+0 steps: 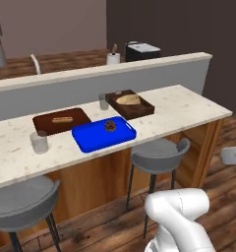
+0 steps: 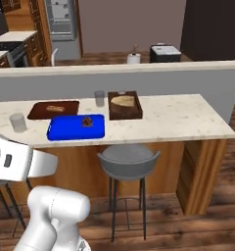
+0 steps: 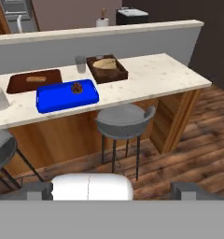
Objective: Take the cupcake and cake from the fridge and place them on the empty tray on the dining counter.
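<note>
Nearest me, my claw [image 3: 111,189] hangs high above the wooden floor with its jaws spread wide and nothing between them. Just beyond stands a grey round-seated stool [image 3: 124,120] on thin dark legs, tucked against the long beige speckled stone surface [image 3: 151,77]. On that surface lies the flat bright blue rectangular tray [image 3: 66,96], and a small dark brown item [image 3: 77,87] sits on its far half; I judge it to be one of the two sweets, though it is too small to tell which. Beside the blue tray are a flat brown tray with a hot dog [image 3: 33,80] and a dark brown raised-rim tray with bread [image 3: 107,68]. Far back, past the raised grey ledge [image 3: 95,42], I see the tall grey fridge [image 2: 60,22]. To do this step well, I should swing the base clear of the stools before driving to the fridge, keeping the claw released.
</note>
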Motion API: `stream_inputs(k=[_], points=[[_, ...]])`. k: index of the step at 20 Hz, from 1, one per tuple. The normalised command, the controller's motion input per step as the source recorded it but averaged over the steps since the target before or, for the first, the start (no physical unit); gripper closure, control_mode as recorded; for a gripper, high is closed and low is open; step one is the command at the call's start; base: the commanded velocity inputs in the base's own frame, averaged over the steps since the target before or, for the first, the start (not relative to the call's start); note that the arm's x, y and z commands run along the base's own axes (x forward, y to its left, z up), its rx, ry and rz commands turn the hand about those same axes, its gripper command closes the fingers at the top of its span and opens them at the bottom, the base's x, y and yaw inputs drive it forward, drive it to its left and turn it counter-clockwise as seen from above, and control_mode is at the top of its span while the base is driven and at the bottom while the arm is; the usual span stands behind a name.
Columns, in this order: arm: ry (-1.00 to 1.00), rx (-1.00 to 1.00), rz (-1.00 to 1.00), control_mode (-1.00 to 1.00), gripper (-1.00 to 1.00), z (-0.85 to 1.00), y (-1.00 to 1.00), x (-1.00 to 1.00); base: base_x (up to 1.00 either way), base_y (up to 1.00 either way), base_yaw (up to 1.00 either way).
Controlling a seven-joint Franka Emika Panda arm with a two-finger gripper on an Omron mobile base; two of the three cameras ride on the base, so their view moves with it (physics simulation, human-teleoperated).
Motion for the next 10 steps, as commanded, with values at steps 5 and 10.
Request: stream_inputs(k=[5, 10], points=[[0.0, 0.0, 0.0, 1.0, -1.0, 0.0, 0.0, 0.0, -0.16, -1.0, 0.0], [0.0, 0.0, 0.0, 1.0, -1.0, 0.0, 0.0, 0.0, 0.25, -1.0, 0.0]])
